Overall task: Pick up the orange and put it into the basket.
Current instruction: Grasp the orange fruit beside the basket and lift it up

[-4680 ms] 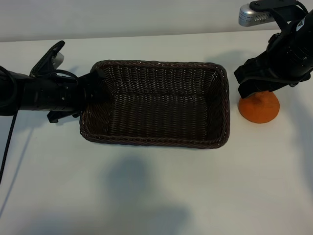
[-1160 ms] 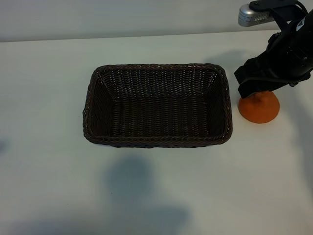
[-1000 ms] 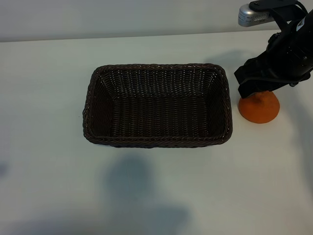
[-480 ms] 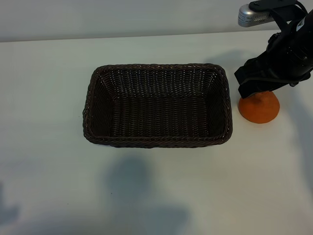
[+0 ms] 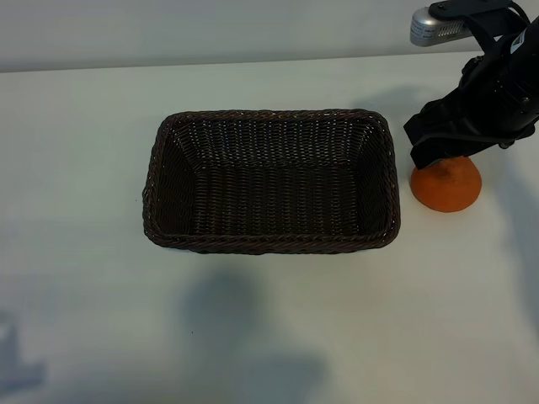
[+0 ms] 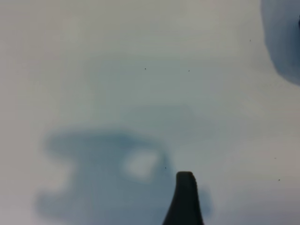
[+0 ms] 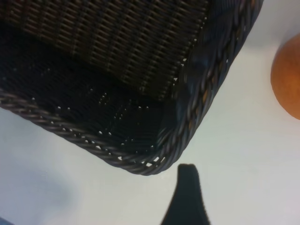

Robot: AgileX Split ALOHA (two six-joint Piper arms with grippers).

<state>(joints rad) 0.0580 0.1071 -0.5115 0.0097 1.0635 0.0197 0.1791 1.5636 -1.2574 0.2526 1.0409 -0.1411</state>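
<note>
The orange (image 5: pixel 446 187) rests on the white table just right of the dark brown wicker basket (image 5: pixel 383 168), which holds nothing. My right gripper (image 5: pixel 440 143) hangs over the orange's far side, open, hiding its top in the exterior view. In the right wrist view the orange (image 7: pixel 288 79) lies off to one side, apart from the basket's braided corner (image 7: pixel 187 126), with one dark fingertip (image 7: pixel 186 176) showing over bare table. My left arm is outside the exterior view. Its wrist view shows one fingertip (image 6: pixel 185 183) over bare table, nothing held.
The white tabletop (image 5: pixel 269 337) stretches bare in front of the basket, with soft shadows on it. A grey wall runs along the table's far edge. A silver camera housing (image 5: pixel 438 27) sits atop the right arm.
The left arm, at the basket's left end several seconds ago, has drawn out of the exterior view. Over the last second only a faint shadow at lower left moved. Right arm, orange unmoved.
</note>
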